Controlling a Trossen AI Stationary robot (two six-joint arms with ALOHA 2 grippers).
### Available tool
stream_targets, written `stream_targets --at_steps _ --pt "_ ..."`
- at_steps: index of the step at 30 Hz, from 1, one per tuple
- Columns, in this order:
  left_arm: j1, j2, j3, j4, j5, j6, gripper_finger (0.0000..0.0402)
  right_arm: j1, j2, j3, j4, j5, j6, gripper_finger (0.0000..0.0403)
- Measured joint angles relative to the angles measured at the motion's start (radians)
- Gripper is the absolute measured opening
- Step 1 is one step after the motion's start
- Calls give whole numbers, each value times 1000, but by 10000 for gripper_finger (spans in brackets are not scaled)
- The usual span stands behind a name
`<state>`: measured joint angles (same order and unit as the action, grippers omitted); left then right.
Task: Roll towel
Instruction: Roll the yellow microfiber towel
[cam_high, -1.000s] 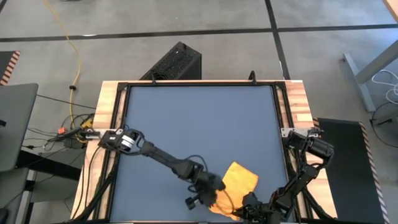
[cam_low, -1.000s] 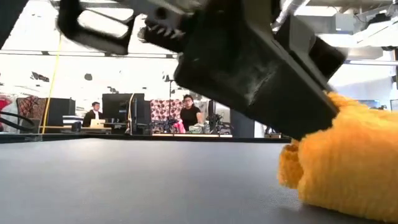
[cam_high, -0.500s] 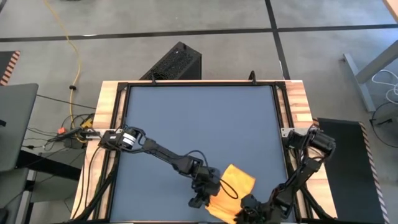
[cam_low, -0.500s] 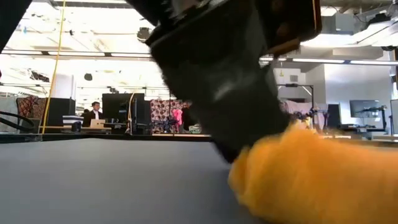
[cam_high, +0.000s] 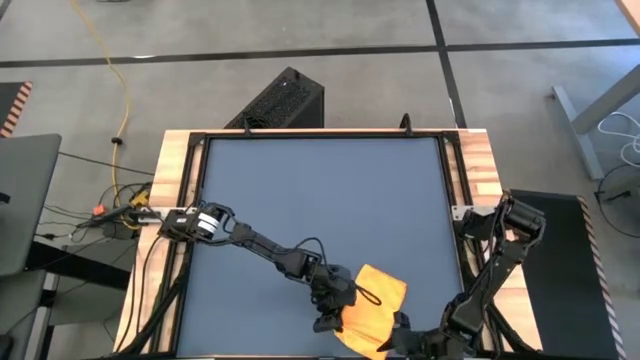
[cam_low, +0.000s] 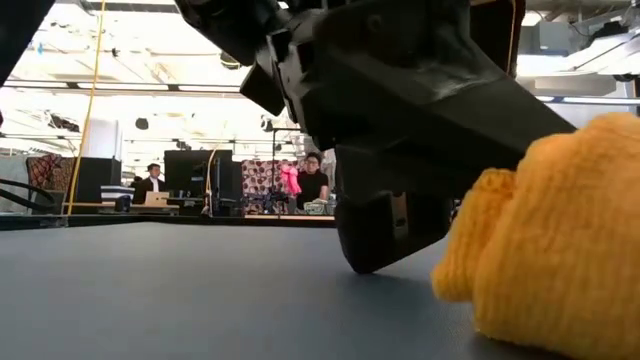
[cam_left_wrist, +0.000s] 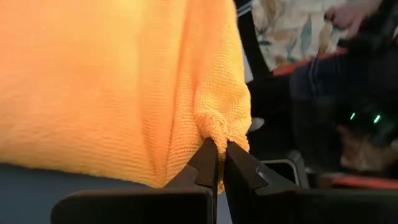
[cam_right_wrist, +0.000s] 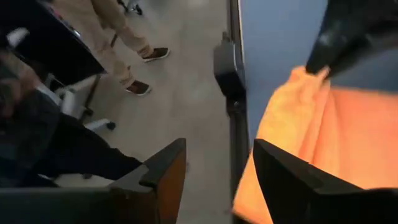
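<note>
The yellow-orange towel (cam_high: 372, 305) lies bunched and partly folded near the table's near edge, right of the middle; it also fills the right of the low view as towel (cam_low: 560, 250). My left gripper (cam_high: 340, 312) is shut on the towel's left side; the wrist view shows this gripper (cam_left_wrist: 221, 149) closely. My right gripper (cam_high: 398, 338) hovers open over the near table edge by the towel's near right corner. In its wrist view the right gripper (cam_right_wrist: 217, 165) has floor, table edge and a corner of the towel between its fingers, with the rest of the towel (cam_right_wrist: 323, 130) beside them. My left gripper pinches a small bunched fold at the towel's edge (cam_left_wrist: 214, 127) between its two fingers. The fingers come from the table's left side, slanting down. The cloth is gathered into wrinkles at the pinch, and the rest of the towel spreads away from it and rests on the table.
The dark blue-grey tabletop (cam_high: 320, 200) stretches bare toward the far edge and the left. Its near edge with the frame rail (cam_right_wrist: 233, 93) runs close by the towel. People sit at desks in the room beyond (cam_low: 312, 185); a person's legs show on the floor near the table (cam_right_wrist: 130, 37).
My right gripper has opened, let go of the towel and risen clear of it. My left gripper has rolled its wrist while staying shut on the towel. The towel's held side has turned over with it and the cloth has shifted slightly toward the near edge.
</note>
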<state>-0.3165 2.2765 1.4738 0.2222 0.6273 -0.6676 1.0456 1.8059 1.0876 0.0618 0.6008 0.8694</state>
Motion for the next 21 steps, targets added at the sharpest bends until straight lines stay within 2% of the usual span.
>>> stream_targets --at_steps 5,11,15,21 --pt "29 -3 -23 -6 -5 -164 0 -13 0 2 -32 1 -68 216" --pt "41 -11 -139 168 -18 -328 0 6 33 2 -57 -24 -93 209" --pt "36 -12 -174 192 -31 -387 0 7 80 2 -38 10 -79 207" --pt "0 -13 -176 175 -140 -450 0 5 110 2 -6 85 -62 203"
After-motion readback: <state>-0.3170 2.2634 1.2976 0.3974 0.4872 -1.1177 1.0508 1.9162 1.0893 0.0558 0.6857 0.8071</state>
